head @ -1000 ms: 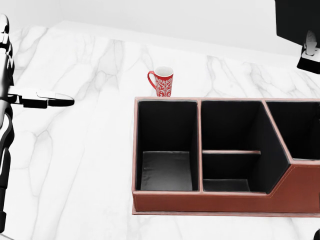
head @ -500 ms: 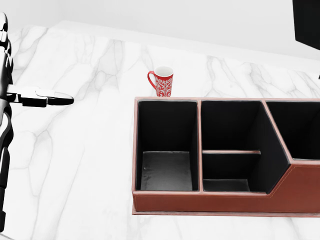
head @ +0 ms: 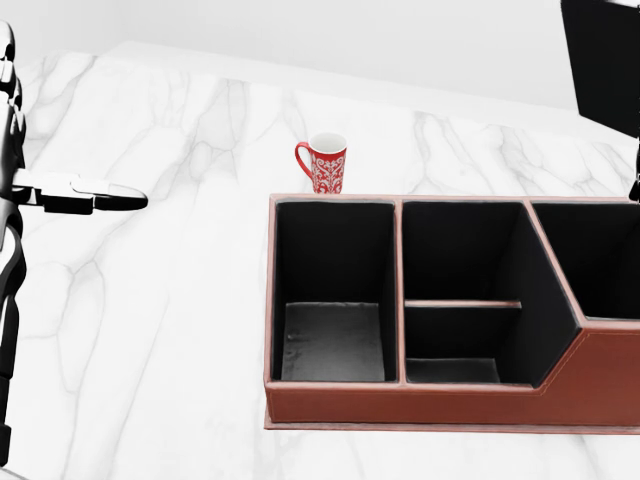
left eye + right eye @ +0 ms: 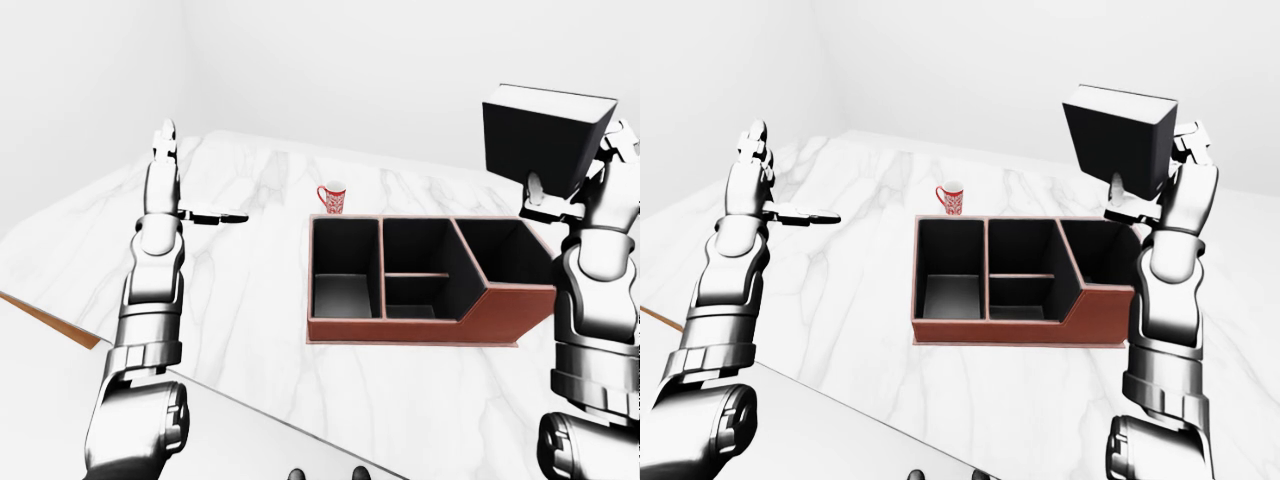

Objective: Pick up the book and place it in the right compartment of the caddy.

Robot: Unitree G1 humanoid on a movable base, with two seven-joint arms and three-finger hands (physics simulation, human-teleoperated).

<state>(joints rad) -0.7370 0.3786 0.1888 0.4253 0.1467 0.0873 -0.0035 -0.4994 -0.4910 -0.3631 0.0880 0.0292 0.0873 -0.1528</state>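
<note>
**Book held high over caddy's right end**

Nearest in the eye views: both arms rise from the bottom corners, forearms upright. A thin wooden edge shows at the far left of the left-eye view, under the marble slab.

R hand [image 4: 1152, 180] is up, fingers clamped round the lower part of the book [image 4: 1120, 135]. Book is dark w/ a pale page edge on top, tilted, well clear of the worktop [image 3: 150, 330]. In the right-eye view it hangs above the caddy's right end; whether it's straight over the right compartment or a bit to one side, can't tell. In the head view only a black corner of it cuts in at top right.

L hand [image 4: 205, 216] is raised at the left, empty, fingers spread, one pointing toward the view's right. It sits well apart from everything else.

Mid-scene: caddy [image 3: 420, 405], brown leather outside, black inside, sits flat on the white marble. Three bays across: left one deep and plain, middle one split by a low cross divider, right one w/ a slanted wall and a taller wall at the view's bottom. All three bays look empty.

Farthest: red-and-white patterned mug [image 3: 324, 162], upright, handle to the view's left, just beyond the caddy's left bay, near but not clearly touching the rim.
</note>
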